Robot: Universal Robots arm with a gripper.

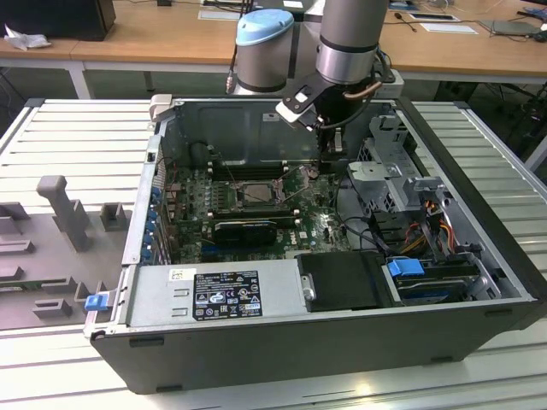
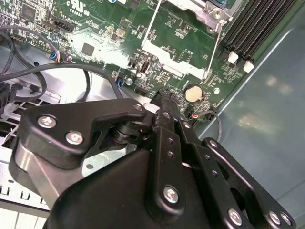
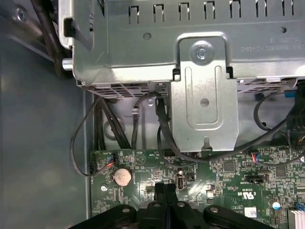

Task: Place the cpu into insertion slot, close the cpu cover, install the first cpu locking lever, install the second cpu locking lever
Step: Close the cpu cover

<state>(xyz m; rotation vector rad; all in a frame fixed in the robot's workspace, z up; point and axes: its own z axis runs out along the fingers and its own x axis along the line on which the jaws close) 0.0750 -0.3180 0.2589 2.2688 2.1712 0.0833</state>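
Observation:
An open computer case (image 1: 479,282) lies on the table. On its green board sits the insertion slot (image 1: 256,195), a dark square socket with a metal surround (image 2: 212,12). A pale grey square that looks like the cpu (image 1: 255,196) lies in it. The cpu cover (image 2: 176,64), a thin silver frame, stands swung up off the socket on the side towards my gripper. My gripper (image 1: 328,159) hangs over the board at the exterior view's right of the socket, clear of the cover. Its fingertips (image 3: 164,190) press together with nothing between them, above the board near a coin battery (image 2: 193,92).
A silver drive cage (image 3: 205,86) with black cables (image 3: 162,129) stands close beside the gripper. Long black memory slots (image 2: 257,24) run behind the socket, and a black graphics card (image 1: 248,231) lies in front. A power supply (image 1: 214,295) is at the case front, a grey fixture (image 1: 60,213) outside it.

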